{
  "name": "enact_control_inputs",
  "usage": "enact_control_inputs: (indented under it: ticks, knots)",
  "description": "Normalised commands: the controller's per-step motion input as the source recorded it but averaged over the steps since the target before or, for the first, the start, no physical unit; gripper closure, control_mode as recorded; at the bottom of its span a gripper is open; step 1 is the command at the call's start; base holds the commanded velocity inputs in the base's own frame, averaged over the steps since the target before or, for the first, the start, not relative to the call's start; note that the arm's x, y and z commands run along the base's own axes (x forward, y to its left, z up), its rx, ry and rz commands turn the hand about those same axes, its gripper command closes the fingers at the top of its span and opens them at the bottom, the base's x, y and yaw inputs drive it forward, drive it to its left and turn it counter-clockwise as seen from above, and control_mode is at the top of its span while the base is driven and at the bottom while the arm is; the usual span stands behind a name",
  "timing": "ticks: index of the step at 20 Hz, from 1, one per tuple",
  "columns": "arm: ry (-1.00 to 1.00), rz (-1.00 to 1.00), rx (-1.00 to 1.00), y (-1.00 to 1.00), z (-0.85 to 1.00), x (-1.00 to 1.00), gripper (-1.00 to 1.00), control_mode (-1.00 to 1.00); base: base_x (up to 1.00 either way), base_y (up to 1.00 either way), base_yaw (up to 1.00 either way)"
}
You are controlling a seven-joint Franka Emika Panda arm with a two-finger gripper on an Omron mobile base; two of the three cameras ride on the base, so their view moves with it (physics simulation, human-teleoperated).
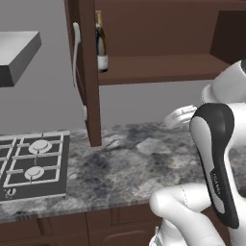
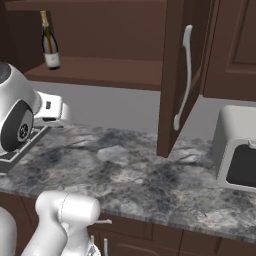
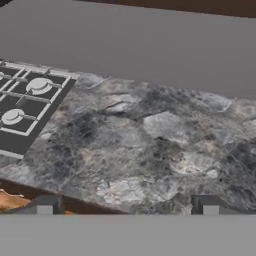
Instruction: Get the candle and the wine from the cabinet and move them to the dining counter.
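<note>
Tall dark glass wine bottle with gold foil neck (image 1: 101,42) upright on shelf of open dark brown wooden cabinet (image 1: 158,67), left end. Gripper (image 3: 127,207) fingers spread wide, empty, high over marbled counter beside stove (image 3: 30,105). Judgement: raise hand to shelf level, approach bottle body horizontally, avoid door edge.

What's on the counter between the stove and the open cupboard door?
Nothing. In the left base view, only bare marbled counter lies between the stove and the open cabinet door. The wine stands on the shelf above.

The open cabinet door (image 1: 89,72) hides part of the wine (image 1: 101,43); the picture's edge cuts the stove (image 1: 29,166).
</note>
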Motion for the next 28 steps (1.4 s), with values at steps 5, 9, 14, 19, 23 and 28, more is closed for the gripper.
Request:
enact_control_inputs:
  ticks: [5, 9, 14, 19, 23, 28]
  knots:
    - [-0.33, 0.12, 0.00, 0.00, 0.57, 0.00, -1.00, -1.00, 0.00, 0.00, 0.00]
    - [-0.20, 0.06, 0.00, 0.00, 0.63, 0.00, -1.00, -1.00, 0.00, 0.00, 0.00]
    - [-0.14, 0.04, 0.00, 0.00, 0.54, 0.01, -1.00, -1.00, 0.00, 0.00, 0.00]
    - [-0.11, 0.00, 0.03, 0.00, 0.40, 0.05, -1.00, -1.00, 0.00, 0.00, 0.00]
    - [-0.20, 0.03, 0.05, 0.00, 0.10, 0.03, -1.00, -1.00, 0.00, 0.00, 0.00]
    - [-0.18, 0.03, 0.06, 0.00, 0.00, 0.01, -1.00, -1.00, 0.00, 0.00, 0.00]
